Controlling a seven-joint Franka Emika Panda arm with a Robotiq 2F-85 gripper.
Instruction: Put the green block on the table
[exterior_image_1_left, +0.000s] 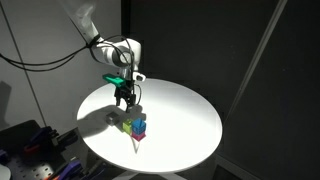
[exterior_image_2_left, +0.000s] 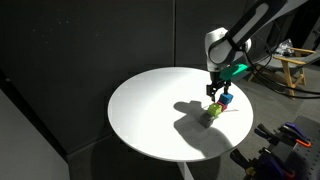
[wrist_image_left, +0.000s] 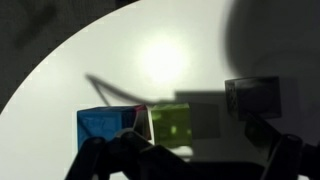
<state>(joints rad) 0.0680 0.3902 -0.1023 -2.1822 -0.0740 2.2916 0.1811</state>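
Observation:
The green block (wrist_image_left: 172, 122) is a lime cube on the round white table (wrist_image_left: 120, 60), right beside a blue cube (wrist_image_left: 100, 128). A grey cube (wrist_image_left: 253, 97) sits apart to its right. In both exterior views the green block (exterior_image_1_left: 129, 125) (exterior_image_2_left: 213, 112) lies in the small cluster of blocks. My gripper (wrist_image_left: 195, 152) hangs above the cluster with its fingers spread and nothing between them. It also shows in both exterior views (exterior_image_1_left: 125, 97) (exterior_image_2_left: 215, 95). The fingers are dark and partly in shadow.
A magenta sliver (wrist_image_left: 141, 112) shows between the blue and green cubes. The tabletop (exterior_image_1_left: 180, 110) (exterior_image_2_left: 150, 110) stretches wide away from the blocks. Dark curtains surround the table; equipment stands at the floor's edge (exterior_image_2_left: 290, 140).

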